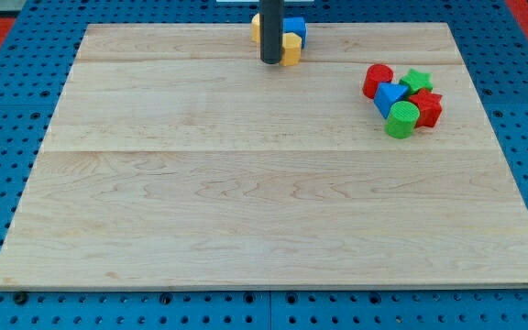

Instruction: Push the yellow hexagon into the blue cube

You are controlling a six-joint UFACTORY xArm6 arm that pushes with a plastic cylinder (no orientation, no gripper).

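The yellow hexagon (291,49) lies near the view's top edge of the wooden board (264,202), touching the blue cube (295,28), which sits just above it. My tip (270,60) rests on the board right against the left side of the yellow hexagon. The dark rod rises from the tip and hides part of both blocks. A sliver of another yellow block (256,27) shows at the rod's left, mostly hidden.
A tight cluster sits at the view's upper right: a red cylinder (378,80), a green star (417,81), a blue triangular block (390,95), a red block (427,108) and a green cylinder (401,120). Blue pegboard (7,137) surrounds the board.
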